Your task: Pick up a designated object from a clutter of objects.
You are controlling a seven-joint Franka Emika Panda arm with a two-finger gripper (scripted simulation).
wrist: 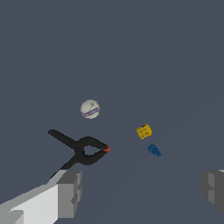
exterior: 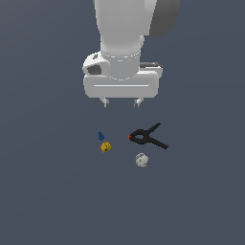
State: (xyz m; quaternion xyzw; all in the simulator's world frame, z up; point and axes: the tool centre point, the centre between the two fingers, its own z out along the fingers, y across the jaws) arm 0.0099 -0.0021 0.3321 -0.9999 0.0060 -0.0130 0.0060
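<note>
The whitish-grey ball point(exterior: 141, 160) with faint purplish marks lies on the dark floor, nearest the camera in the exterior view; it also shows in the wrist view point(wrist: 90, 109). The black spring clamp point(exterior: 149, 136) with a red tip lies just behind it, and shows in the wrist view point(wrist: 81, 148) too. The yellow dotted cube point(exterior: 105, 147) and a tiny blue piece point(exterior: 101, 136) lie to the exterior view's left. My gripper point(exterior: 121, 102) hangs open and empty above and behind the clutter, touching nothing. Its grey fingers point(wrist: 70, 192) frame the wrist view.
The dark grey floor point(exterior: 48, 191) stretches flat all around the small group of items. The arm's white body point(exterior: 122, 38) stands above the gripper.
</note>
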